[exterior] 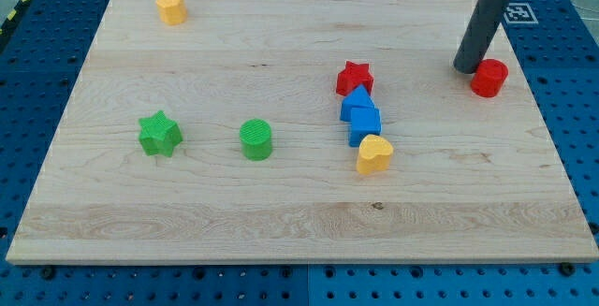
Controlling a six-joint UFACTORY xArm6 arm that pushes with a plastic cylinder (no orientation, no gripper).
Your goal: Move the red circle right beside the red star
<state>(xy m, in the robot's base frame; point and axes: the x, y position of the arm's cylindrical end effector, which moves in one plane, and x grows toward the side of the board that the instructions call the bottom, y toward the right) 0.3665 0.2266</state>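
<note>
presently, on a pale wooden board (281, 203) set upon a blue perforated table (580, 109): one red circle (489, 78), upper right of the frame, near the board's right edge. my tip (466, 68), the lower end of a straight dark rod, bare and holding nothing, stands just beside the red circle on its left side, seemingly touching it. one red star (355, 77), right of centre, well apart from the red circle and to its left, at about the same height in the frame. two blue blocks, the upper one (357, 103) touching the red star's lower side, the lower one (365, 123) close under it; their exact shapes cannot be told. one yellow heart (373, 154), touching the lower blue block from below, the four pieces forming a short chain. one green cylinder (255, 139), centre left. one green star (160, 134), further left. one yellow block (171, 7), upper left of the frame, shape unclear.
</note>
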